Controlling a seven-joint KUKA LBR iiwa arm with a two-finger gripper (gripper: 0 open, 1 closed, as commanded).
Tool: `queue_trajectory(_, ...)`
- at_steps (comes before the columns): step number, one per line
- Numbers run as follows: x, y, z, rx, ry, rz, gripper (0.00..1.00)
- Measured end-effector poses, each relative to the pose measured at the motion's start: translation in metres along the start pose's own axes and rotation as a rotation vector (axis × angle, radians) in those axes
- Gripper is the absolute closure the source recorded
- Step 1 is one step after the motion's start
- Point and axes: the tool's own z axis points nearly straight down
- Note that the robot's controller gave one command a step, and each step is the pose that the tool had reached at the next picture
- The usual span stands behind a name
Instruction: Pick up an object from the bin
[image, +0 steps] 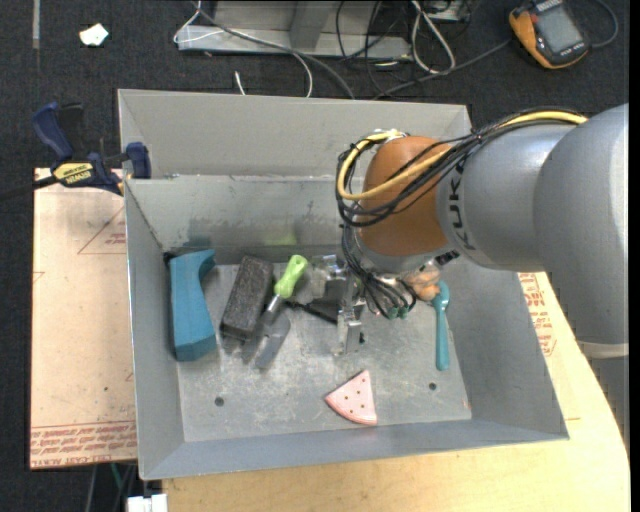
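My gripper (349, 338) hangs over the middle of the bin floor, its metal fingers pointing down just above the bare metal, with nothing seen between them. Just left of it lies a tool with a green handle (291, 275) and a flat grey metal blade (270, 340). A pink watermelon-slice toy (352, 398) lies in front of the gripper near the bin's front wall. A teal spoon-like utensil (441, 330) lies to the right of the gripper.
A dark grey block (246, 294) and a blue block-shaped thing (190, 303) lie at the left side of the bin. The arm with its orange cover and cables reaches in from the right above the back of the bin.
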Motion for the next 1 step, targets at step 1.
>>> queue_trajectory(1, -0.0122, -0.0275, 0.0066, 0.0, -0.003, 0.1, 1.0)
